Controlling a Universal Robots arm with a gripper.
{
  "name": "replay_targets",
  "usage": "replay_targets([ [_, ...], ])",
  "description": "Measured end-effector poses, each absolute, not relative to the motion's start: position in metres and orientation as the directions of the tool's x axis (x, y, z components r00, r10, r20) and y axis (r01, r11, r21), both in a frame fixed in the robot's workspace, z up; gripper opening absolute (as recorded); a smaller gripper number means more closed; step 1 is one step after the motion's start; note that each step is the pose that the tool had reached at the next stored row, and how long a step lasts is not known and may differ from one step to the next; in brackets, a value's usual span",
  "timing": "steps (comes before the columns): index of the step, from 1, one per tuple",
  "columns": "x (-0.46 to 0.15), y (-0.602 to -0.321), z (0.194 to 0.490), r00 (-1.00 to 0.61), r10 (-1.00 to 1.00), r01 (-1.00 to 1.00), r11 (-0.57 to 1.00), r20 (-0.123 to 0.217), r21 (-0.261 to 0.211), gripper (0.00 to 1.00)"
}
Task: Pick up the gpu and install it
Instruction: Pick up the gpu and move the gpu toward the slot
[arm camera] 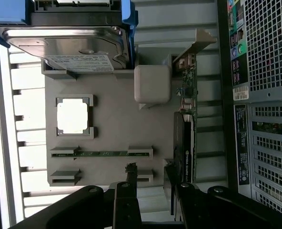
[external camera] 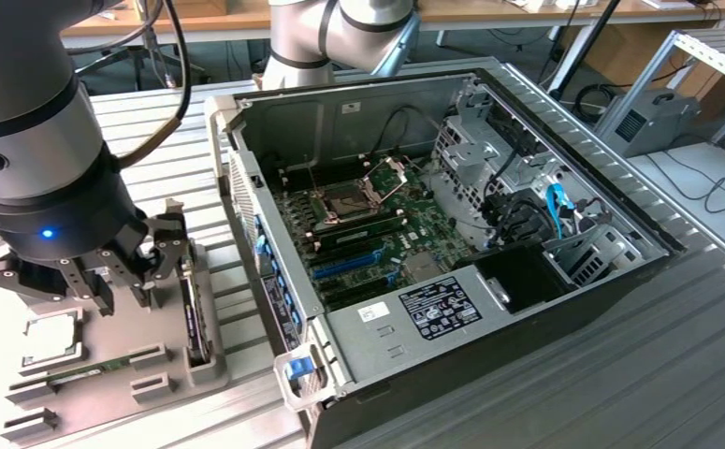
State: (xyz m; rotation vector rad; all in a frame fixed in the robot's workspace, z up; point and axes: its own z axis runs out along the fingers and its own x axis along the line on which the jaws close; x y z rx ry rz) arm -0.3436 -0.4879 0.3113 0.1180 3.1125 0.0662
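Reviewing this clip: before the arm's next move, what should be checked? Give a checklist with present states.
1. Claw open: ok.
2. Claw empty: ok.
3. gpu standing on edge in tray: ok.
4. gpu between the fingers: not ok, it sits off to one side.
5. Case open, slots exposed: ok.
6. Slots free of debris: cannot tell.

The gpu (arm camera: 184,143) is a thin black card with a stretch of bare green circuit board and a bent silver metal bracket at one end. It stands on its long edge in a slot along one side of a grey holder tray (arm camera: 112,119). That side is nearest the open computer case (external camera: 375,365), and the card is not yet installed.
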Motion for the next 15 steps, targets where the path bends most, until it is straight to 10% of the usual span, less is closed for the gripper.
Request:
replay_targets([
  [15, -0.3436, -0.4879, 0.3073, -0.997, 0.076, 0.075, 0.996, -0.024, 0.043, 0.36],
])
